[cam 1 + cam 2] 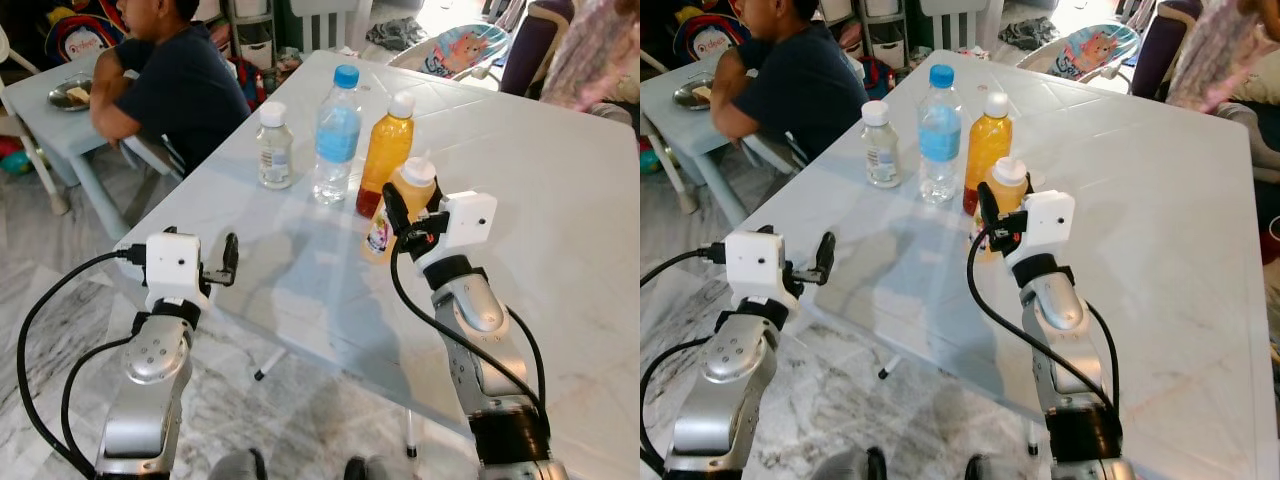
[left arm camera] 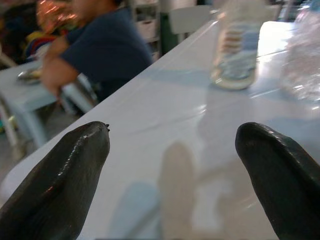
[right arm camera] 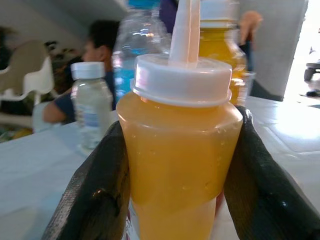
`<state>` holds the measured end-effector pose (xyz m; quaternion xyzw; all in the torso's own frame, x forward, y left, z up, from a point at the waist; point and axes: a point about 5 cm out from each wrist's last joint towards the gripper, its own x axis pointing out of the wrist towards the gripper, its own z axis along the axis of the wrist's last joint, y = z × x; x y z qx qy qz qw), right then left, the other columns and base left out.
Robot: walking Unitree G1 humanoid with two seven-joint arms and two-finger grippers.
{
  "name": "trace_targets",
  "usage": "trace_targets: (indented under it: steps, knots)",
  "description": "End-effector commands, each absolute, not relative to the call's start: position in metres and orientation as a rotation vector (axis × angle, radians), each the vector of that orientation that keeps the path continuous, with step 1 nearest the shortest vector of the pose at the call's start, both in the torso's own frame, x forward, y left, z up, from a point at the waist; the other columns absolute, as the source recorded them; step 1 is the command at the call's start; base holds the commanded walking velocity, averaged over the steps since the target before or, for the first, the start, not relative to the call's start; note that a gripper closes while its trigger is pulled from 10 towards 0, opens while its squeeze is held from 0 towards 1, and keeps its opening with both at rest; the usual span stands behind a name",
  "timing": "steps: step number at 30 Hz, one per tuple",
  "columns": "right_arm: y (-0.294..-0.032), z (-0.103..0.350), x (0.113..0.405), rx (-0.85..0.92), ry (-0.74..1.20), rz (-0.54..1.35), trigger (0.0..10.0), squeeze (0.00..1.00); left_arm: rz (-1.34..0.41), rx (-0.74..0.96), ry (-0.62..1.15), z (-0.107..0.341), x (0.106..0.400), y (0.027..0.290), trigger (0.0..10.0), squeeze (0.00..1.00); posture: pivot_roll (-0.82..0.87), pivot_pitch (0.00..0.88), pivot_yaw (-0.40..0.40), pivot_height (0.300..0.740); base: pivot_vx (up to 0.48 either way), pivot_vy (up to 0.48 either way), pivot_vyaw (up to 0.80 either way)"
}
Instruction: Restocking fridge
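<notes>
Right wrist view: our right gripper (image 3: 180, 165) clamps a squeeze bottle of orange sauce (image 3: 180, 150), one black finger (image 3: 95, 195) pressed to each side below its white nozzle cap. In the left eye view that bottle (image 1: 405, 205) is held at centre frame just over the pale table (image 1: 560, 190), touching or just in front of a taller orange juice bottle (image 1: 385, 155). Left of these stand a blue-capped water bottle (image 1: 337, 135) and a small white-capped clear bottle (image 1: 274, 147). At lower left our left gripper (image 1: 228, 262) hovers over the table's near edge, its fingers (image 2: 65, 185) spread and holding nothing. At upper left a person in a dark blue shirt (image 1: 185, 85) sits at a second small table (image 1: 45, 125).
</notes>
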<state>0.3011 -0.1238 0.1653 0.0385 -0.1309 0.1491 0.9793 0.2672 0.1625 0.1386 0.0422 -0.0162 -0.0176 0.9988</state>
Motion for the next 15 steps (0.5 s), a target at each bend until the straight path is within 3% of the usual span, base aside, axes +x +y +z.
trace_targets:
  steps: [1, 4, 15]
  knots:
    - [-0.1166, 0.1613, 0.2978, 0.099, -0.219, 0.349, 10.0, 0.0, -0.025, 0.088, -0.006, 0.1339, 0.2673, 0.1652, 10.0, 0.0, 0.08, 0.083, -0.037, 0.74, 0.0, 0.0, 0.8]
    - [-0.1163, 0.1619, 0.2975, 0.101, -0.217, 0.354, 10.0, 0.0, -0.026, 0.088, -0.004, 0.1332, 0.2671, 0.1645, 10.0, 0.0, 0.08, 0.082, -0.037, 0.74, 0.0, 0.0, 0.8]
    - [-0.1162, 0.1613, 0.2968, 0.099, -0.202, 0.38, 10.0, 0.0, -0.013, 0.099, -0.004, 0.1332, 0.2681, 0.1653, 10.0, 0.0, 0.08, 0.08, -0.041, 0.74, 0.0, 0.396, 0.8]
